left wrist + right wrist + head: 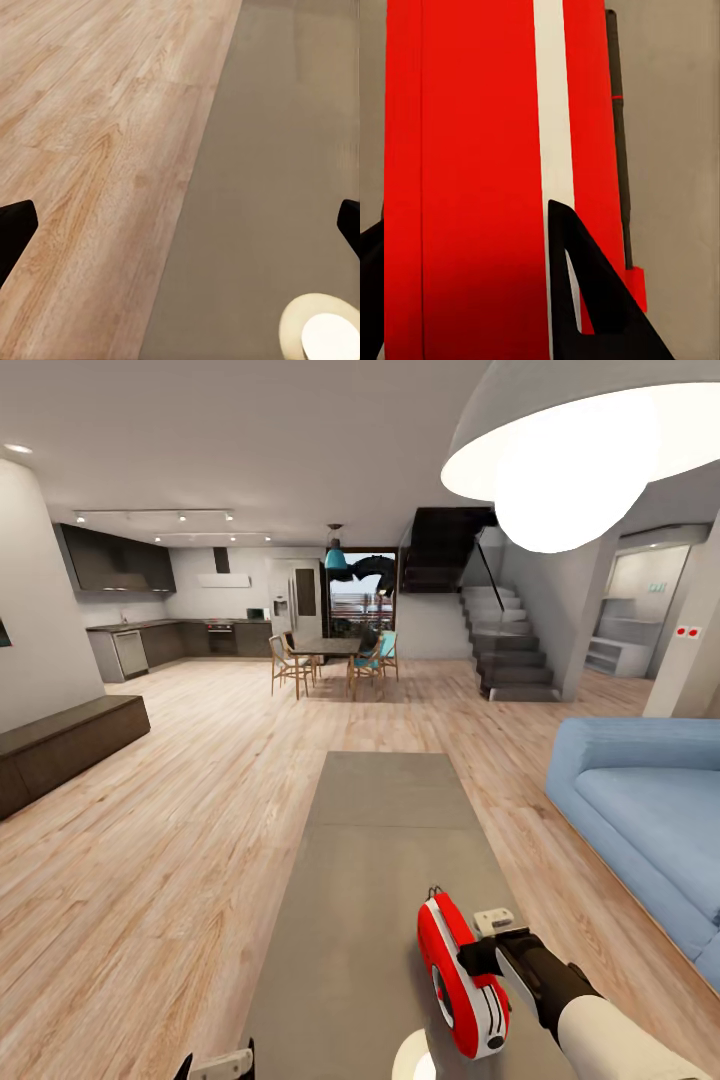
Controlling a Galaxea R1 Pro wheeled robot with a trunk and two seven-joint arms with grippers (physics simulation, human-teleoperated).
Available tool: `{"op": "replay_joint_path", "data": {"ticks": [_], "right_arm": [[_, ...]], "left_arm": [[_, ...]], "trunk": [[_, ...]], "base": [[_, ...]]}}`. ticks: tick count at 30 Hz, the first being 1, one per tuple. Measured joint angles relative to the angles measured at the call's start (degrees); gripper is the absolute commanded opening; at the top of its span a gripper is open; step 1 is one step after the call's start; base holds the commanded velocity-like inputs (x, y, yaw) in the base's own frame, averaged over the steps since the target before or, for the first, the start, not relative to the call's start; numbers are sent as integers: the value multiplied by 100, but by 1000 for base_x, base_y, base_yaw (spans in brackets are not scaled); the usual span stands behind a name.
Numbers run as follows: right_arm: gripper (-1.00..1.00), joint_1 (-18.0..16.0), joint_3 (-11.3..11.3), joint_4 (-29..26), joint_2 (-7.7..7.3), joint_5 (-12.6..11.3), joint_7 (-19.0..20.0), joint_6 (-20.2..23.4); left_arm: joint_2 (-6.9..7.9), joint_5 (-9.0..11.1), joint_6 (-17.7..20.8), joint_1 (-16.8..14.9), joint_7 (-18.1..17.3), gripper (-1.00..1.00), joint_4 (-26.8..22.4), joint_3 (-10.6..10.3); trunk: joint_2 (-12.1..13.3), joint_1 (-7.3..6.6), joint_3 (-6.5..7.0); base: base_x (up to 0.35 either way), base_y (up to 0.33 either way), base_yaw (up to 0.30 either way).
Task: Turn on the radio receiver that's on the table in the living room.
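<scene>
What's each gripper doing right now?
Left gripper: open, empty, over the table edge.
Right gripper: fingers either side of the radio; grip cannot be told.

The robot's right arm [620, 1035] has a smooth white forearm and a black wrist, ending in a black right claw [480, 958] with wedge-shaped fingers [592, 300]. The left claw [180, 232] shows black fingertips [15, 232].

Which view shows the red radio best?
Head view: the whole radio lies on the grey table at the right gripper. Right wrist view gives a close-up of its red shell; left wrist view shows table and floor.
</scene>
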Motion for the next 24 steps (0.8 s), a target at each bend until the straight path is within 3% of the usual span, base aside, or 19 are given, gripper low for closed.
{"op": "replay_joint_path", "data": {"ticks": [24], "right_arm": [[-100, 1, -15, 3, 0, 18, 8, -9]], "left_arm": [[72, 22, 0, 0, 6, 100, 0, 14]], "trunk": [[0, 0, 0]], "base": [[0, 0, 0]]}}
